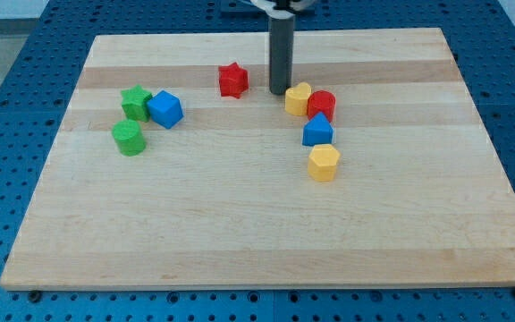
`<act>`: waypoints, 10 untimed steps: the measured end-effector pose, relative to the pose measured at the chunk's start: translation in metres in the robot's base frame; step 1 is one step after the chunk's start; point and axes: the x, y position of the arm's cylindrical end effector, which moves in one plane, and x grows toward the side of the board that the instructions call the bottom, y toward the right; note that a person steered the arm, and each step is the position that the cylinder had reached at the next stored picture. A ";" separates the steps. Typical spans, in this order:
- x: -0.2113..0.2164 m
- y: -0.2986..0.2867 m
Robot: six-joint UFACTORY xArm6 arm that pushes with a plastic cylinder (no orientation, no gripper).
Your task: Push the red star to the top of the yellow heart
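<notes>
With my tip (pixel 279 91) on the bench (pixel 240 224) between the red star (pixel 232 80) and the yellow heart (pixel 299 98), holding nothing, I judge I should circle to the star's left and push right, above the heart.

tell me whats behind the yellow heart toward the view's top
Bare board mostly. My tip stands just to the view's left of the yellow heart, with the red star further left. The rod hides a strip of board behind it.
</notes>
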 end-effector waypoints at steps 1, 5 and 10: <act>-0.037 -0.010; -0.036 -0.106; -0.019 -0.055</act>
